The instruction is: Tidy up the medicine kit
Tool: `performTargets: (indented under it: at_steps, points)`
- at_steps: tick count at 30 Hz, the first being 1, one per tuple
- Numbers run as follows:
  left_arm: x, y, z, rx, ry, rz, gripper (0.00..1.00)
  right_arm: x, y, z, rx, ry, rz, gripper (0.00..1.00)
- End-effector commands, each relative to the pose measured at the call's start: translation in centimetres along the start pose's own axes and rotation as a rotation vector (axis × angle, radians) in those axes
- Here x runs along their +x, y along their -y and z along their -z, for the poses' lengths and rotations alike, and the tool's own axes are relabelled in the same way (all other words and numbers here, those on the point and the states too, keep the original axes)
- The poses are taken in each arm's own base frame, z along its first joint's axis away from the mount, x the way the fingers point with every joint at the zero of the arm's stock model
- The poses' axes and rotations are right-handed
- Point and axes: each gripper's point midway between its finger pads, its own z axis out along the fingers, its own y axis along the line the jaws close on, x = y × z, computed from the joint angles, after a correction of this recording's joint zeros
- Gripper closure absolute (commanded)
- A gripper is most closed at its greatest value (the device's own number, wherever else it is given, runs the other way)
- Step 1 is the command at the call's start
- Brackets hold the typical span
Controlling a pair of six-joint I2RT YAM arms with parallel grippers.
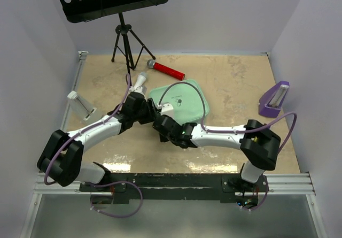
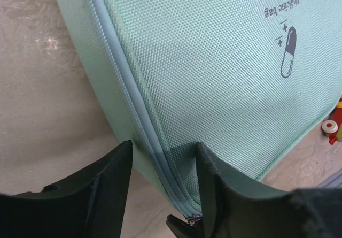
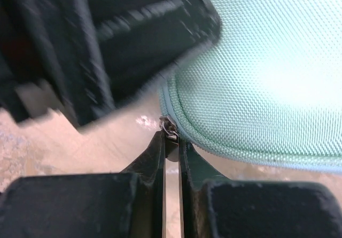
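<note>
The medicine kit (image 1: 184,101) is a mint-green woven fabric bag with a zip round its edge and a dark pill mark (image 2: 287,59). It lies flat and closed at the table's middle. My left gripper (image 1: 151,109) is open at the bag's near-left corner. The zipped edge (image 2: 155,152) runs between its fingers, one finger over the lid and one beside the bag. My right gripper (image 1: 161,122) is shut on the metal zip pull (image 3: 170,127) at that same corner. The pull also shows in the left wrist view (image 2: 196,222).
A black music stand (image 1: 124,35) is at the back left. A red-handled microphone (image 1: 168,70) and a white one (image 1: 140,81) lie behind the bag. A white holder (image 1: 81,104) is at the left, and a purple stand (image 1: 274,100) is at the right.
</note>
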Motion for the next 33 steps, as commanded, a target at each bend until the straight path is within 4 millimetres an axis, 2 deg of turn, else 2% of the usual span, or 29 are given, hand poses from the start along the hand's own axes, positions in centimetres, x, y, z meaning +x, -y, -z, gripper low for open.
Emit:
performTargets:
  at_steps: [1,4,8,12,14,18,25,30,33]
  points:
    - [0.8,-4.7,-1.1,-0.165,0.0,-0.019,0.53,2.3,2.3,2.1,0.031,-0.04,-0.047,1.0]
    - [1.0,-5.9,-1.4,-0.177,-0.013,-0.019,0.66,4.1,4.4,2.7,0.09,-0.066,-0.087,1.0]
    - [0.5,-5.9,-1.7,-0.18,-0.014,-0.033,0.8,5.8,7.0,3.7,0.149,-0.079,-0.146,1.0]
    - [-0.4,-5.9,-2.0,-0.184,-0.006,-0.043,0.94,6.0,8.2,4.7,0.157,-0.062,-0.197,1.0]
    - [-0.8,-6.0,-2.2,-0.19,-0.008,-0.045,1.0,5.4,8.4,5.3,0.146,-0.041,-0.226,1.0]
    - [-2.0,-5.8,-2.6,-0.192,-0.004,-0.055,1.0,5.0,9.0,5.9,0.153,-0.027,-0.249,1.0]
    - [-3.8,-5.4,-3.2,-0.189,-0.004,-0.065,1.0,5.3,11.3,5.7,0.201,-0.036,-0.295,1.0]
    - [-5.1,-5.7,-3.1,-0.2,0.004,-0.062,1.0,4.4,12.2,5.6,0.208,-0.013,-0.342,1.0]
    - [-6.5,-6.2,-2.9,-0.211,0.024,-0.059,1.0,4.9,12.4,5.6,0.215,-0.023,-0.357,1.0]
